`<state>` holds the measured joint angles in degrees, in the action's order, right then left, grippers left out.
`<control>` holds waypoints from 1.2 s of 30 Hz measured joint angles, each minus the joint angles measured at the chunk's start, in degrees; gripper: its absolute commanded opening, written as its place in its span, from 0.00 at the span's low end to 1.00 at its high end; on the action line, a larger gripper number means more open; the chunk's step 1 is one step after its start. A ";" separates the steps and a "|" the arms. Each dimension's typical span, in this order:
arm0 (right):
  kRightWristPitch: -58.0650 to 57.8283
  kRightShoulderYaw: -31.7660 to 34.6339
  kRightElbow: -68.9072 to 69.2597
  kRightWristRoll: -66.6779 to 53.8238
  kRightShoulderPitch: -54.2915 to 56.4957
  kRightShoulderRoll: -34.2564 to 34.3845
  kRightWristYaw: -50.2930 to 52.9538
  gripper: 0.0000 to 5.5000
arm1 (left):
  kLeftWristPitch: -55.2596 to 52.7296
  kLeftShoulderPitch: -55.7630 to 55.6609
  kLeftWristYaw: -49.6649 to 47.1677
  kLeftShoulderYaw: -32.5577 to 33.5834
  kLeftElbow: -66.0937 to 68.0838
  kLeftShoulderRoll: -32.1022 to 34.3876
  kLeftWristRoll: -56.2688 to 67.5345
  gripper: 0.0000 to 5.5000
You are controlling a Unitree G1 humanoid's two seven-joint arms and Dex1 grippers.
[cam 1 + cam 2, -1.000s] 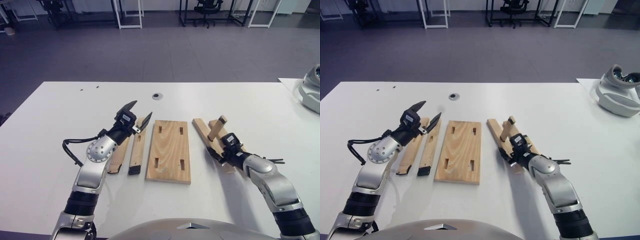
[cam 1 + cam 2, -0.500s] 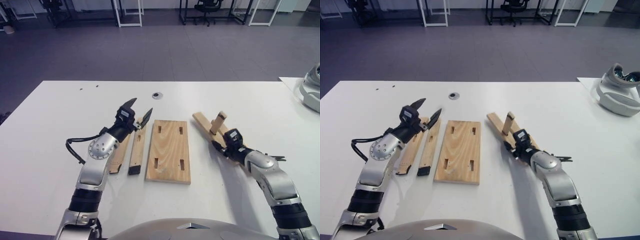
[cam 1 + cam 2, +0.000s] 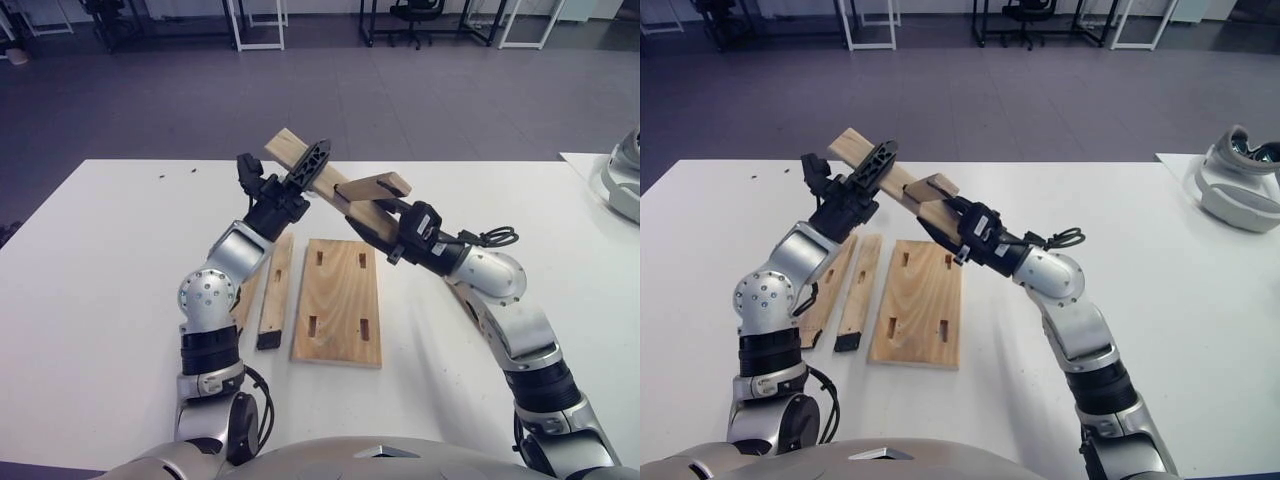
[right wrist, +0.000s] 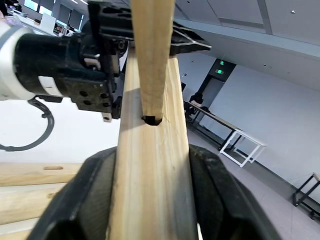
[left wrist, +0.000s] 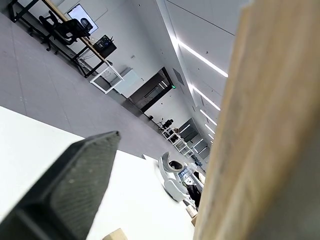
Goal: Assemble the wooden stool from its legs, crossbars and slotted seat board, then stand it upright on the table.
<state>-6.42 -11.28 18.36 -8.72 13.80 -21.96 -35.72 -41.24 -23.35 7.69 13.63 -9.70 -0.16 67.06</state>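
My right gripper [image 3: 385, 222] is shut on a wooden leg [image 3: 338, 193] and holds it slanted in the air above the table's far middle. A short crossbar [image 3: 378, 185] sticks out of a slot in that leg [image 4: 150, 175]. My left gripper [image 3: 283, 165] is raised too, with its fingers open astride the leg's upper end; a gap shows beside one finger [image 5: 65, 185]. The slotted seat board [image 3: 337, 300] lies flat mid-table. Two more legs [image 3: 272, 295] [image 3: 240, 305] lie side by side left of the board.
Another wood piece [image 3: 463, 300] lies on the table partly under my right forearm. A white headset [image 3: 1238, 195] rests at the table's far right edge. The table's [image 3: 100, 260] left side and near right part are bare.
My right gripper has lifted the leg with its crossbar off the table and swung it left and up over the board. My left gripper has risen from the two legs to meet its upper end.
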 measured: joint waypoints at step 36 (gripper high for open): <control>0.07 -0.14 1.72 4.71 -21.87 -11.14 -4.84 0.59 | -5.43 29.99 -18.95 9.18 -29.28 15.73 6.56 0.18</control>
<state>-6.35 -11.42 20.08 -4.01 -8.07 -33.10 -40.56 -46.66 6.65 -11.27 22.81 -38.98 15.56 73.62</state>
